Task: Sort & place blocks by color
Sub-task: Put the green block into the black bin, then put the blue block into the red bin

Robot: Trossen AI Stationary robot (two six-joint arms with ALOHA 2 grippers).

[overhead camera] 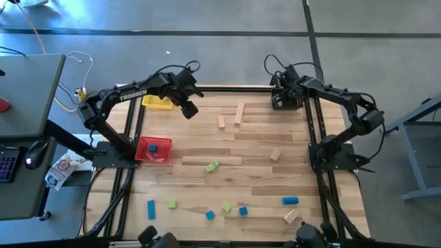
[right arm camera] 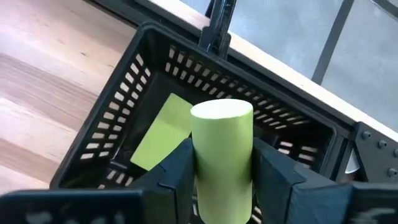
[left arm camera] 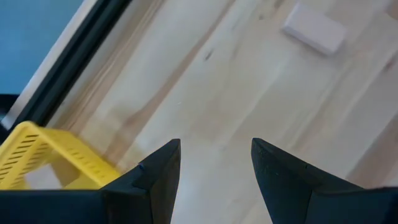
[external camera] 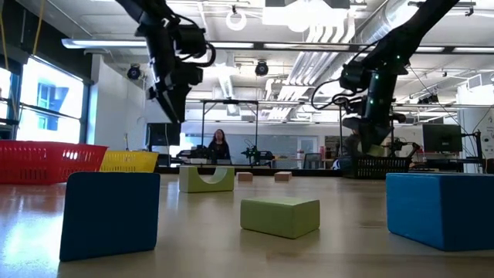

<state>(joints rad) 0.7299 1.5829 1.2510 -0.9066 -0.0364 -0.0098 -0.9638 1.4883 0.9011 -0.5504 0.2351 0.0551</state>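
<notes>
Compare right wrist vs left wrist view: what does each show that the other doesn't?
Right wrist only: the right claw over the black slotted plastic bin, clamping a light green wooden cylinder block; a flat light green wooden block already lies in that bin.

Left wrist only: the left claw, open and empty, above the table; the yellow slotted plastic bin; two plain tan wooden blocks, one of them in that bin.

Both: bare light wooden tabletop and a black frame rail.
</notes>
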